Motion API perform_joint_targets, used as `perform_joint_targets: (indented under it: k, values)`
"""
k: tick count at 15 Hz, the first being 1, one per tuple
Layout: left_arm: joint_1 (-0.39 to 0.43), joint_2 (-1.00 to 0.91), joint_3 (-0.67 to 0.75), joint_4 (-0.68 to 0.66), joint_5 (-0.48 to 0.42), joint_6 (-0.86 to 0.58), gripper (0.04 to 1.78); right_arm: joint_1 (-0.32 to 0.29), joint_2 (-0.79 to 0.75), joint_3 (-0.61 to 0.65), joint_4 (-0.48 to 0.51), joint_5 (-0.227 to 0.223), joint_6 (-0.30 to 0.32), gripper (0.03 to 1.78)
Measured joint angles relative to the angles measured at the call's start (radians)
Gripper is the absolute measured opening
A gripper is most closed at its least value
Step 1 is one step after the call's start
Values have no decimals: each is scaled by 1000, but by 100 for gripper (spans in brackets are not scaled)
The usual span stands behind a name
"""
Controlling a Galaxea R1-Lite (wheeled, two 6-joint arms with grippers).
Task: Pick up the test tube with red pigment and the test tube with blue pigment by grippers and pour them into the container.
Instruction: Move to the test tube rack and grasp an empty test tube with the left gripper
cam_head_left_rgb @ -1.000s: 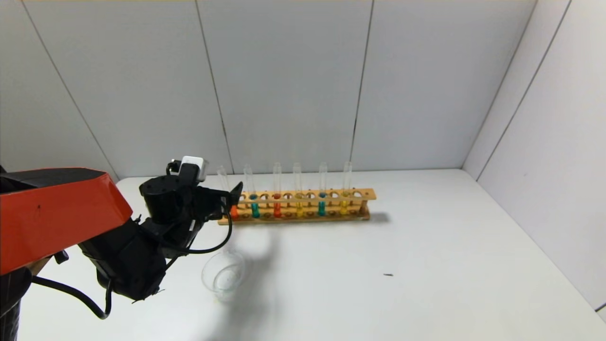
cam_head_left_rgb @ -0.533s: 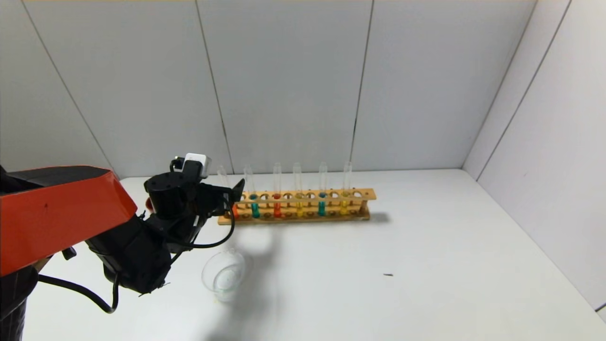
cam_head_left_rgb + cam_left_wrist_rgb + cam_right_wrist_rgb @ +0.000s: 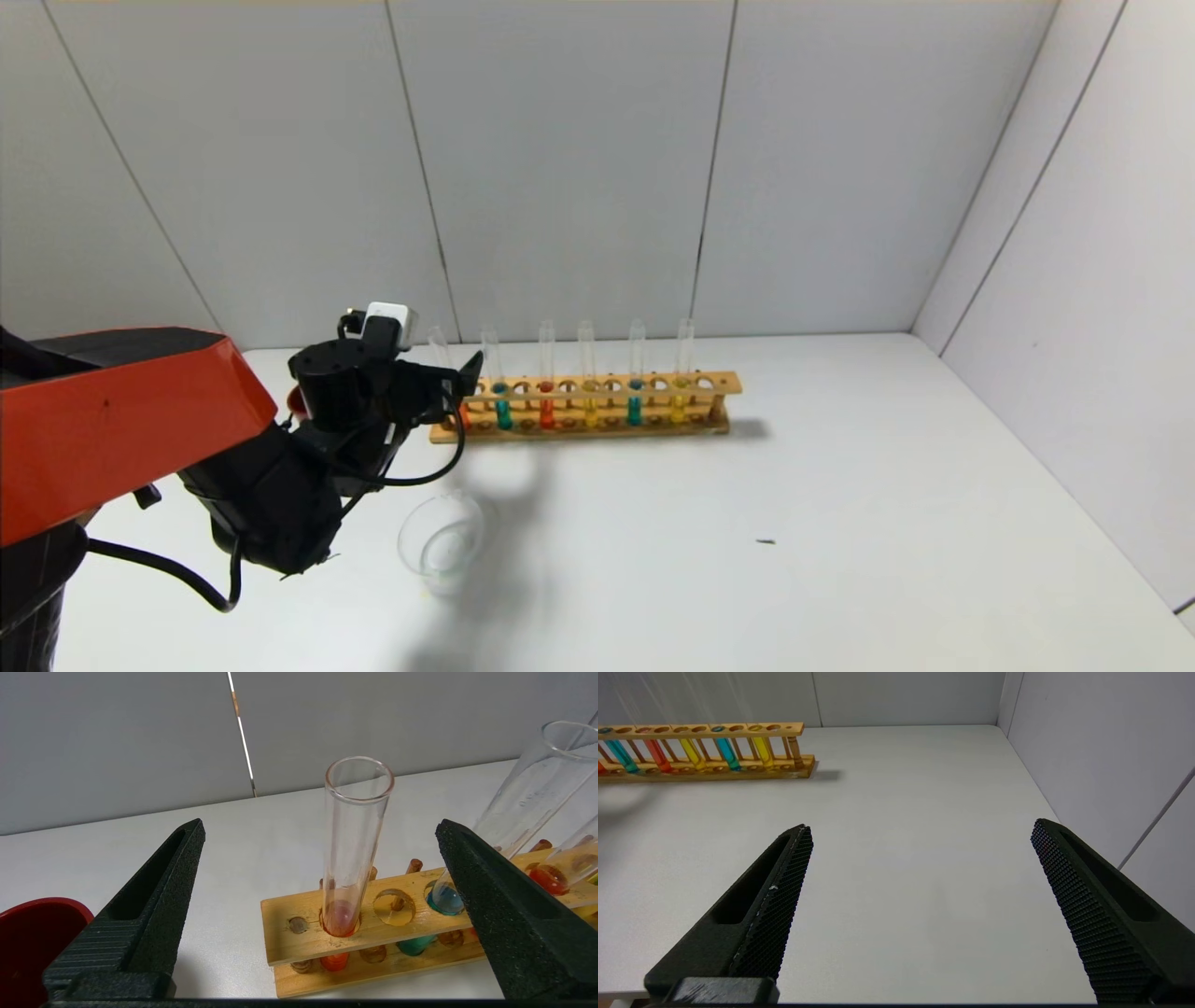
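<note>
A wooden rack [image 3: 653,385] stands across the back of the table. The test tube with red pigment [image 3: 355,849] stands upright in its leftmost filled hole, also seen in the head view [image 3: 461,416]. Beside it in the rack is the test tube with blue pigment [image 3: 446,898] [image 3: 502,411]. My left gripper [image 3: 320,828] [image 3: 459,385] is open, its fingers wide on either side of the red tube and apart from the glass. The clear container [image 3: 441,541] sits on the table in front of the rack's left end. My right gripper [image 3: 920,830] is open over bare table.
Further along the rack stand another red tube [image 3: 546,411], another blue one [image 3: 635,409] and two yellow ones [image 3: 589,411]. A dark red cup [image 3: 28,942] sits left of the rack. White walls close the back and right side.
My left arm has edged forward toward the rack's left end. Its fingers have stayed open. The tubes and the container have not moved.
</note>
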Motion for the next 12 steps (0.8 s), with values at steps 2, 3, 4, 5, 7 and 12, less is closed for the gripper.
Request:
perform_joint_targets:
  k: [2, 3, 4, 5, 7, 12]
  values:
    - [0, 0, -3, 1, 0, 1, 174, 0, 0, 0, 0, 0, 0, 171]
    - [1, 0, -5, 1, 1, 1, 174, 0, 0, 0, 0, 0, 0, 171]
    - [1, 1, -8, -2, 1, 1, 172, 0, 0, 0, 0, 0, 0, 171]
    - [1, 1, -9, -2, 1, 0, 168, 0, 0, 0, 0, 0, 0, 171]
    - [1, 1, -10, -9, 1, 1, 152, 0, 0, 0, 0, 0, 0, 171]
    - [-2, 1, -6, -12, 2, 22, 70, 0, 0, 0, 0, 0, 0, 171]
